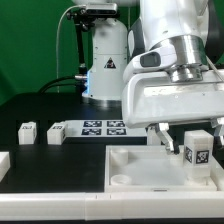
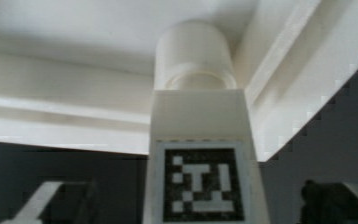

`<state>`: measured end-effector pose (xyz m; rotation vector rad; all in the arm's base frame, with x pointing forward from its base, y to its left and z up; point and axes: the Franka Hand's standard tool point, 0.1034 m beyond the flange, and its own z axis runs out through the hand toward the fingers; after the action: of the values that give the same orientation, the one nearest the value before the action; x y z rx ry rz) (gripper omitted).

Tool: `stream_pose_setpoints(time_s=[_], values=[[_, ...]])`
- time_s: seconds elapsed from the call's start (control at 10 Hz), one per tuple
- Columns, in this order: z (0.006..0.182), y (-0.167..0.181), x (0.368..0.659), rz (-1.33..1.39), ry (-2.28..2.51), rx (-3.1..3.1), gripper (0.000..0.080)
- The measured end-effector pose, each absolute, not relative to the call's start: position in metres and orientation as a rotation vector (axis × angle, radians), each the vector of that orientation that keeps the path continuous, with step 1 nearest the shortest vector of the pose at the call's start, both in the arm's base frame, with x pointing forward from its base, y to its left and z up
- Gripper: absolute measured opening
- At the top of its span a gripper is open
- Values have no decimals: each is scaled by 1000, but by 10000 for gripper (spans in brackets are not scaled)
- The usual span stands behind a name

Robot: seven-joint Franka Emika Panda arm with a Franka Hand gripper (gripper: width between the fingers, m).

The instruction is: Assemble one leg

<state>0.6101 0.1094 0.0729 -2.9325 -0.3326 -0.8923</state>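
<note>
A leg, a white block with a black-and-white tag, stands upright at the tray piece's right end in the exterior view. I cannot tell whether it sits in a corner socket. My gripper is down around it. In the wrist view the leg lies between the jaws, its round peg end pointing at the white tray's corner. The gripper is open, with the dark fingertips standing apart from the leg on both sides.
Two more legs lie flat at the exterior view's left. The marker board lies behind the tray. A white part sits at the left edge. The robot base stands at the back.
</note>
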Motion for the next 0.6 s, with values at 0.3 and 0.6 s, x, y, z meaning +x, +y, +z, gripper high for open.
stream_pose_setpoints(time_s=[0.3, 0.6], values=[[73, 109, 610, -892, -333, -2933, 642], [73, 109, 610, -892, -333, -2933, 649]])
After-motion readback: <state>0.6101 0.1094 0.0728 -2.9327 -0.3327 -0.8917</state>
